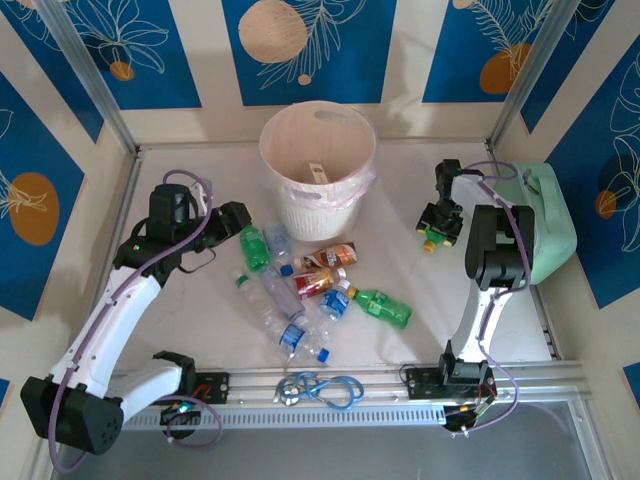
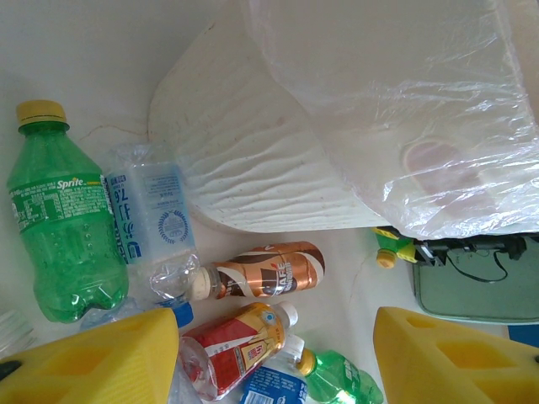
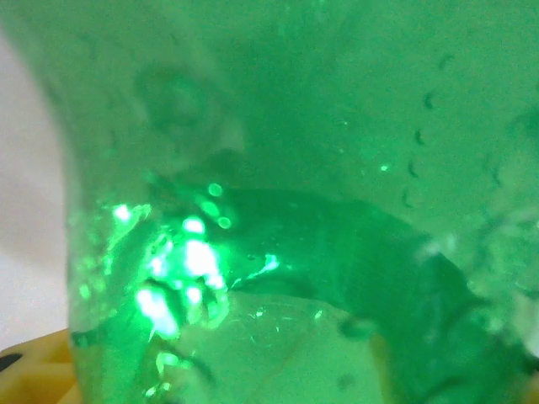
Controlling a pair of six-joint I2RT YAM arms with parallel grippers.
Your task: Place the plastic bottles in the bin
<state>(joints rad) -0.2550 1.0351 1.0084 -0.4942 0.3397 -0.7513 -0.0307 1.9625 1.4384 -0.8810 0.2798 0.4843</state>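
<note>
Heap of small plastic bottles (image 1: pixel 310 290) lying on the white table (image 1: pixel 420 330), centre of the top view, just below the round white ribbed plastic bin (image 1: pixel 318 195). Bin upright at upper centre, clear liner bag (image 2: pixel 404 109) draped over its rim; pale flat piece (image 1: pixel 318 172) inside, kind unclear.

Left gripper (image 1: pixel 238 218) at the heap's upper-left edge, beside the bin's left wall. Left wrist view: yellow jaws spread wide. Lying beyond them are a green Sprite bottle with yellow cap (image 2: pixel 63 227), a crumpled clear bottle with blue label (image 2: pixel 147 215), a brown-labelled bottle (image 2: pixel 269 271) and a red-labelled bottle (image 2: pixel 232 345).

Right gripper (image 1: pixel 440 222) right of the bin, next to the mint-green case (image 1: pixel 548 225). Jaws pinching a green yellow-capped bottle (image 3: pixel 337 151), its green wall right up against the right wrist camera.
</note>
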